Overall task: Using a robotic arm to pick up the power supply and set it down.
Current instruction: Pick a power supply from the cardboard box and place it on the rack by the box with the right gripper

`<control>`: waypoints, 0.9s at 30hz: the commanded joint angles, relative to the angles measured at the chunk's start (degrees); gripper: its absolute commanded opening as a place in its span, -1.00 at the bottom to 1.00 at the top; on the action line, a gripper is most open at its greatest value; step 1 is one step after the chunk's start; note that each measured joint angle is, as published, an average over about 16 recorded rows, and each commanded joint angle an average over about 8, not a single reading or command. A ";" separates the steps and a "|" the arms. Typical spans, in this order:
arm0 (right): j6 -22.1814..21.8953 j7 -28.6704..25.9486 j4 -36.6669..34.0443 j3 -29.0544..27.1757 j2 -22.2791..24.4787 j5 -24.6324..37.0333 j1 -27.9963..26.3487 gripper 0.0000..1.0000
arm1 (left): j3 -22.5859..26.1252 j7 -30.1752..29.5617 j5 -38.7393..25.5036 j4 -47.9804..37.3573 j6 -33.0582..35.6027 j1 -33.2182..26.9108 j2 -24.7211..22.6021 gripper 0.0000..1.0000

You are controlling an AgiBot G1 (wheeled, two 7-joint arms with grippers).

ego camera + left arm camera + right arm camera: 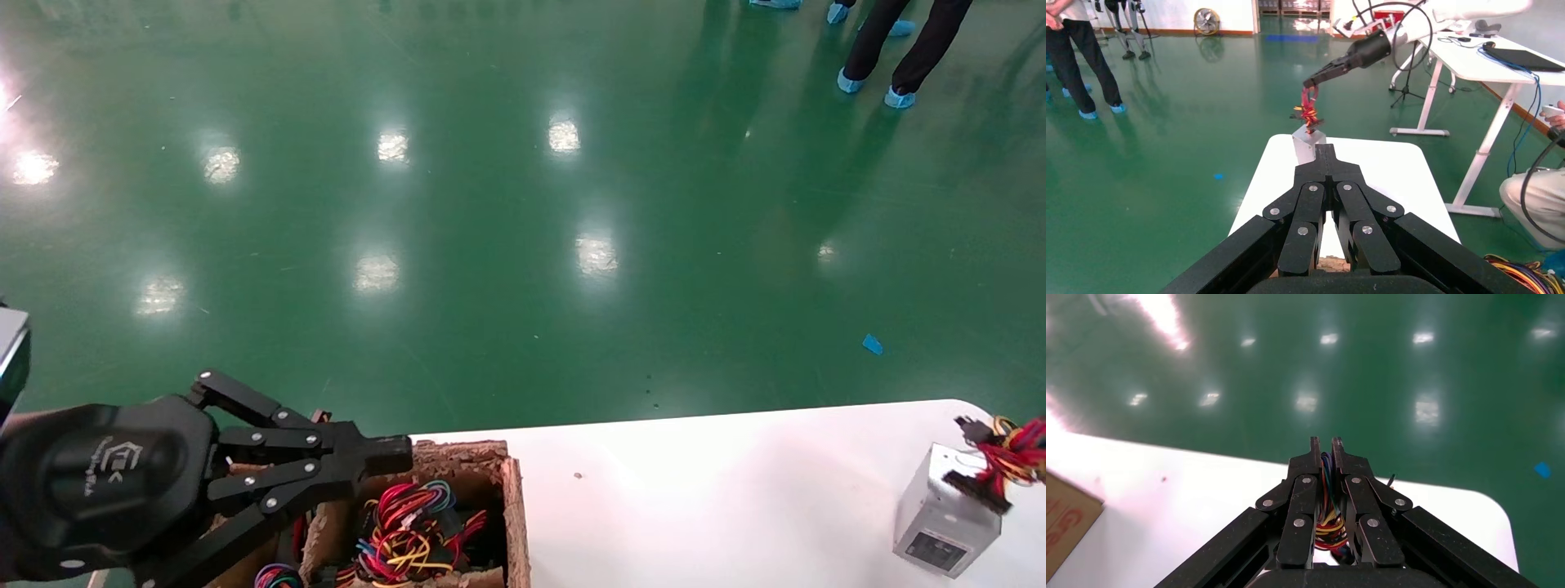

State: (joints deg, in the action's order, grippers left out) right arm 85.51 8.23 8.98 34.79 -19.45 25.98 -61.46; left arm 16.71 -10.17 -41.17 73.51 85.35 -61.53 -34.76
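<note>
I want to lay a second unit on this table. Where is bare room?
The white table is bare between the brown crate and the power supply. Crowded: the crate, full of wires, under the left gripper, and the corner where the right gripper clamps the supply's wires.

The black linked two-finger left gripper (392, 455) on its rounded black "TEK"-marked housing hangs at the near left, fingers pressed together, reaching out level. The black linked right gripper (1326, 454) on its white arm is raised at the far right, fingertips pinched on a wire bundle (1329, 523).
</note>
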 commanded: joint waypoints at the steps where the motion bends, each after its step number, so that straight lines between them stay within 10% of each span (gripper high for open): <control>1: -1.01 0.15 -0.59 0.12 -0.90 0.34 -1.08 -1.00 | 0.01 0.00 0.00 0.00 0.00 0.00 0.00 -1.00; 27: 1.05 -0.25 -5.87 2.01 -5.70 3.65 -7.73 -1.00 | 0.09 0.05 0.06 0.00 -0.04 -0.02 0.04 -1.00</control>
State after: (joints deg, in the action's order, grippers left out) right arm 86.19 7.92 3.44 36.98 -25.24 29.89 -69.35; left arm 16.80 -10.12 -41.10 73.51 85.31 -61.55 -34.72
